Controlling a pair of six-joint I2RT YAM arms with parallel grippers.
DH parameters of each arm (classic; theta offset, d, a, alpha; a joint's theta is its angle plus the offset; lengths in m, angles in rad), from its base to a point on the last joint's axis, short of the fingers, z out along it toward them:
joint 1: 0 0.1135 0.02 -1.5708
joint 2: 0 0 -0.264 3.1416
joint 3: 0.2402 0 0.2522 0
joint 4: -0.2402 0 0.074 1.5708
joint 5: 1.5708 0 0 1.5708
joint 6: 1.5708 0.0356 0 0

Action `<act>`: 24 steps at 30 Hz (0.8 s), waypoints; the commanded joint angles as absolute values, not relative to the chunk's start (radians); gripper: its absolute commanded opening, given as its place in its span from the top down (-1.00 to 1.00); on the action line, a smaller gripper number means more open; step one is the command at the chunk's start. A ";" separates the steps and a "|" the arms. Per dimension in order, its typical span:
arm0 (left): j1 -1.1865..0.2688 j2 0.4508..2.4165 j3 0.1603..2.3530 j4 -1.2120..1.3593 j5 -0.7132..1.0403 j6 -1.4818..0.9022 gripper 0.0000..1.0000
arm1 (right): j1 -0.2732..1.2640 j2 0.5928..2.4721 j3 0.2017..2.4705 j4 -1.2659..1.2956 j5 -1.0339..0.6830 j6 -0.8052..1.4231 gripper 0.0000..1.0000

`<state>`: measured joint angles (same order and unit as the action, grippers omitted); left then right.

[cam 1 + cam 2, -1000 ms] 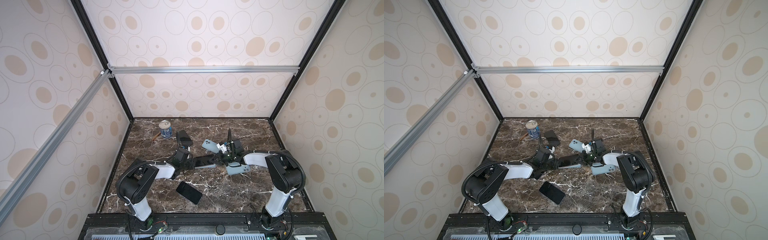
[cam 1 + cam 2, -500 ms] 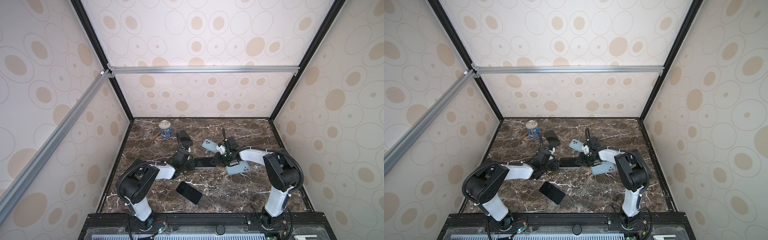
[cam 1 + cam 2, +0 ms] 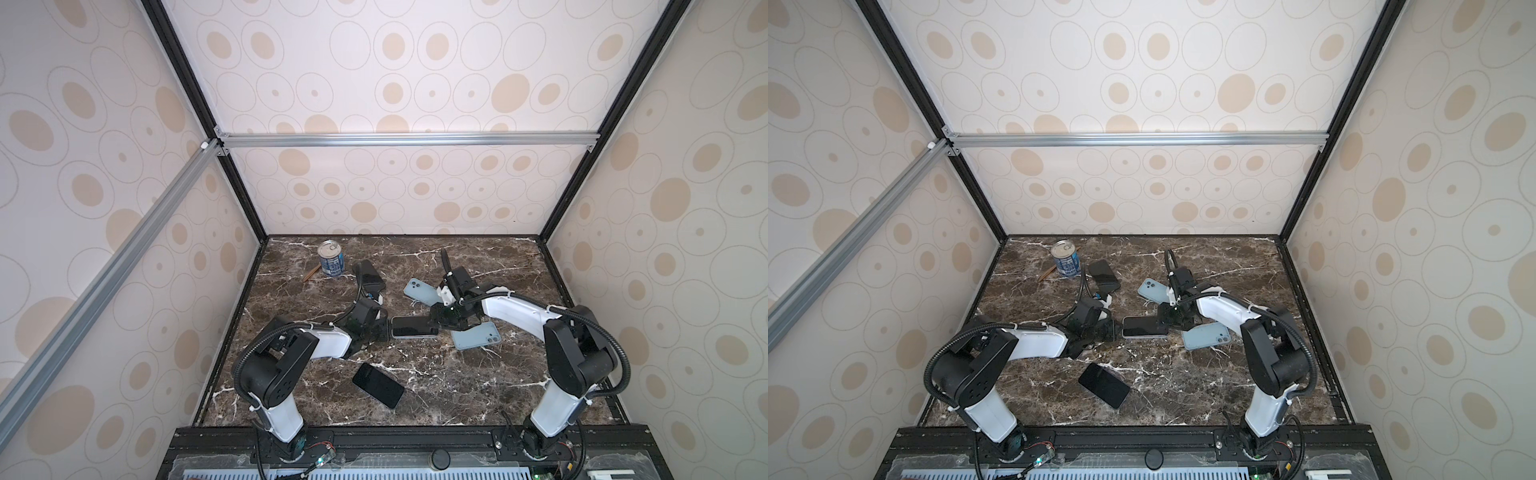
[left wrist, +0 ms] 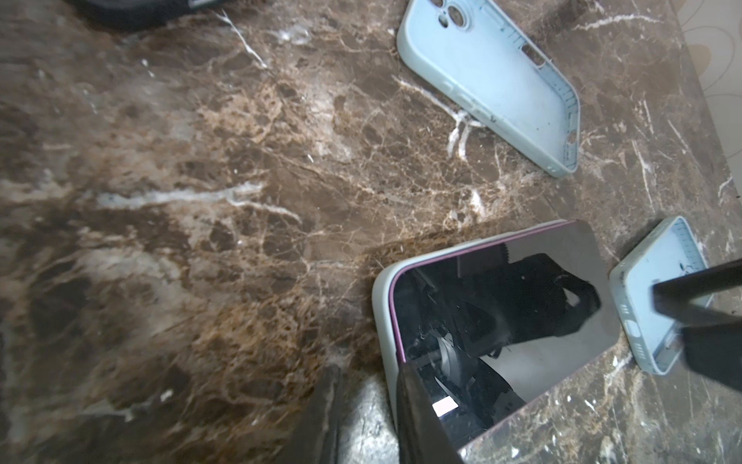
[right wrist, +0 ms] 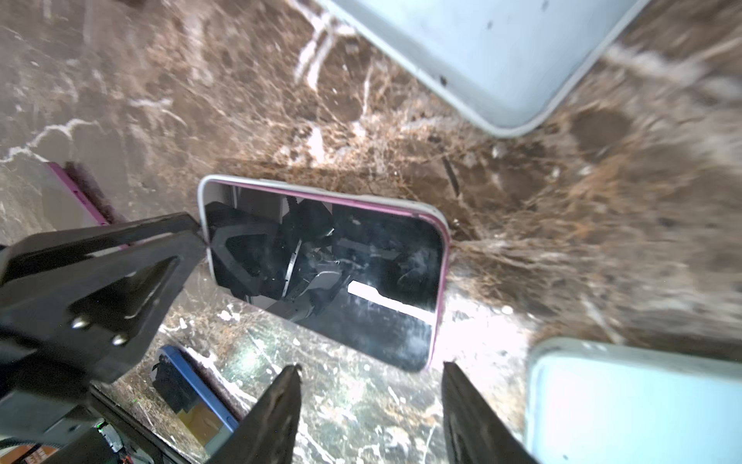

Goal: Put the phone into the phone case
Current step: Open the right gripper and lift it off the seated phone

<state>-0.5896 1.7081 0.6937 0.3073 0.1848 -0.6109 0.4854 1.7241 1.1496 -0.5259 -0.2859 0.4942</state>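
Observation:
The phone [image 3: 414, 327] [image 3: 1145, 326] lies screen up mid-table, its purple edge framed by the pale rim of a phone case [image 4: 381, 313] [image 5: 202, 189]. My left gripper [image 3: 386, 328] [image 4: 367, 367] is at its left end, jaws slightly apart. One finger [image 4: 417, 418] lies over the screen's corner and the other stands beside the phone over the table. My right gripper [image 3: 440, 322] [image 5: 371, 367] stands open just off the phone's right end, with only table between its fingers.
Two empty light blue cases [image 3: 422, 291] [image 3: 476, 336] lie behind and to the right of the phone. A bare black phone [image 3: 378, 385] lies nearer the front. Another dark phone [image 3: 369, 274], a can [image 3: 330, 257] and a thin stick [image 3: 311, 273] are at the back left.
My right gripper's jaws have gone from shut to open at the phone's right end. The left arm has stayed where it was, and the phone's raised right end has come down.

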 commanded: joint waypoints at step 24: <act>-0.539 1.548 0.774 0.086 0.216 -0.562 0.48 | 0.494 1.512 1.153 -0.590 -0.201 0.472 -0.19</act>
<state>-0.5468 1.5631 0.7521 0.1150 0.2047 -0.5827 0.4873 1.5425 1.1748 -0.5819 -0.2157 0.4805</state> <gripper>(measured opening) 0.261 0.596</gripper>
